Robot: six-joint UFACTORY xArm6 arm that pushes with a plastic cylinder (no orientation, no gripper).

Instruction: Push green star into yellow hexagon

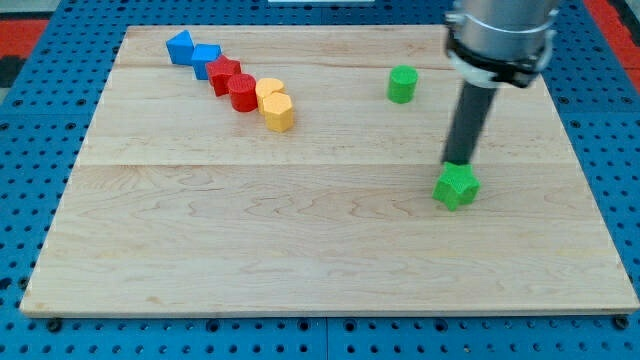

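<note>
The green star (456, 187) lies on the wooden board (300, 240) at the view's right, a little below the middle. My tip (460, 163) stands just at its upper edge, touching or nearly touching it. The yellow hexagon (279, 112) sits at the upper left-centre, at the lower right end of a diagonal row of blocks, far to the left of the star.
A yellow block (268, 92), a red cylinder (243, 92), a red star (225, 73), a blue cube (206, 58) and a blue block (181, 46) run up-left from the hexagon. A green cylinder (402, 84) stands at the upper right-centre.
</note>
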